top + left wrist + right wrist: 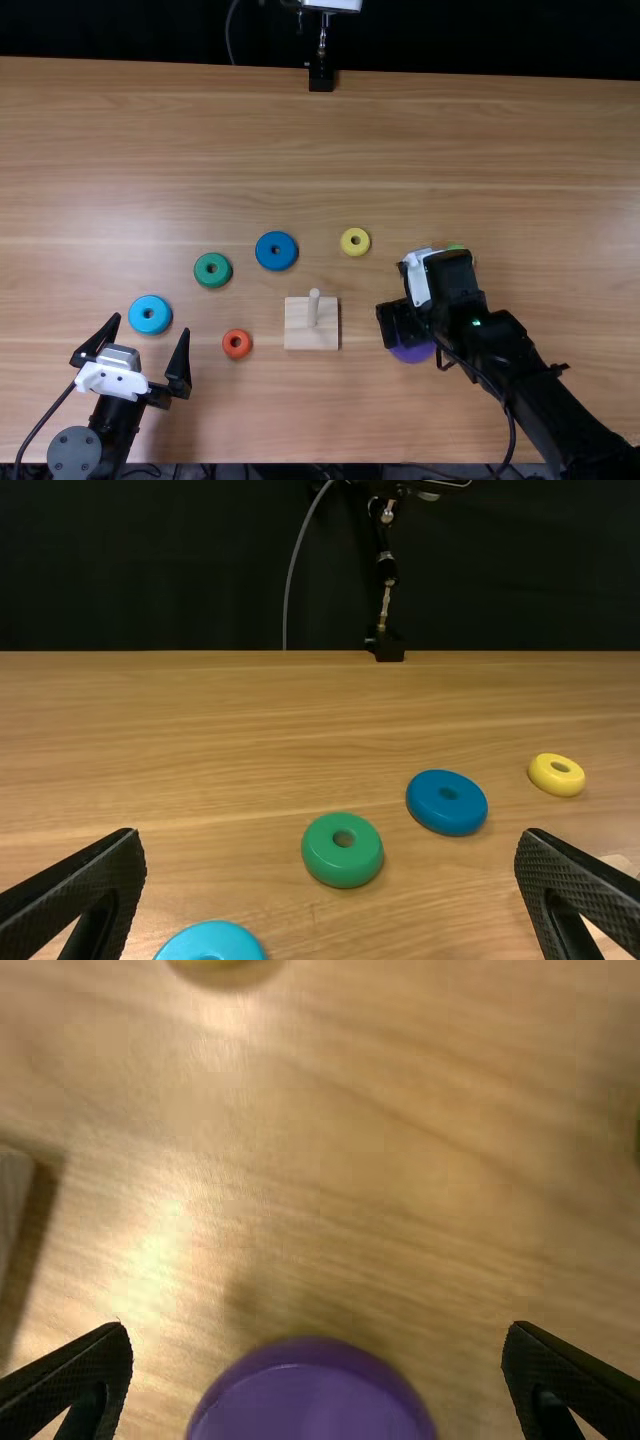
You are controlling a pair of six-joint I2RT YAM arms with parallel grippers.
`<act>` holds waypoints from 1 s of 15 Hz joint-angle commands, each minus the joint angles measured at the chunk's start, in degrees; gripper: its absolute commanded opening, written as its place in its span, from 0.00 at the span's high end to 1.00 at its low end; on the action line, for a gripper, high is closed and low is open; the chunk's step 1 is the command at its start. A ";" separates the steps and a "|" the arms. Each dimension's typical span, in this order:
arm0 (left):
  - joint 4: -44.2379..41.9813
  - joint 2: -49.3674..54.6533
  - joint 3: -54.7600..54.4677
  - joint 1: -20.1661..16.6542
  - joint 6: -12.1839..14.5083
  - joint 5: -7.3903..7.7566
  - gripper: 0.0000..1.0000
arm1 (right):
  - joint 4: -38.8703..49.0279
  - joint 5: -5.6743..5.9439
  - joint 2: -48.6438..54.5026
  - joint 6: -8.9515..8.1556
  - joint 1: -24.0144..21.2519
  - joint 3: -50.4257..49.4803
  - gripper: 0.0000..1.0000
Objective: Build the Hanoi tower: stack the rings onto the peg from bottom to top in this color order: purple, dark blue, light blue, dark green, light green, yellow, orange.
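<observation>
In the top view the left gripper (148,338) stands open beside the light blue ring (150,315). The right gripper (392,330) hangs over the purple ring (413,353), partly covering it. In the right wrist view the right gripper (316,1375) is open, its fingers on either side of the purple ring (312,1400), apart from it. The left wrist view shows the left gripper (330,890) open and holding nothing. A bare peg (313,307) rises from the square wooden base (311,337). Dark blue (276,251), dark green (212,270), yellow (355,241) and orange (237,344) rings lie flat.
The light green ring (456,246) peeks out behind the right arm. Beyond the table's far edge (200,64), a black stand (321,76) hangs at the middle. The wooden base lies between the orange ring and the right gripper.
</observation>
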State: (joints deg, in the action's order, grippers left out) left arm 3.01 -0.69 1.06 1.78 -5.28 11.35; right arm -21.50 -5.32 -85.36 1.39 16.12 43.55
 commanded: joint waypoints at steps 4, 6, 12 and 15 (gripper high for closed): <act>0.48 0.69 -1.06 -0.38 0.43 1.30 0.00 | -6.83 0.05 -2.09 3.15 0.76 2.94 0.00; 0.48 0.69 -1.06 -0.38 0.43 1.41 0.00 | -10.00 0.15 -2.18 3.57 1.02 3.21 0.00; 0.58 0.69 -1.06 -0.38 0.43 1.41 0.00 | -10.10 0.47 -2.62 3.46 2.34 3.21 0.00; 0.48 0.69 -1.06 -0.38 0.43 1.41 0.00 | -10.10 0.47 -3.58 3.46 2.69 3.12 0.00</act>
State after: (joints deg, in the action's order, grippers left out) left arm 3.01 -0.69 1.06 1.78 -5.30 11.35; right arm -31.68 -5.06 -88.23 4.64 18.39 45.10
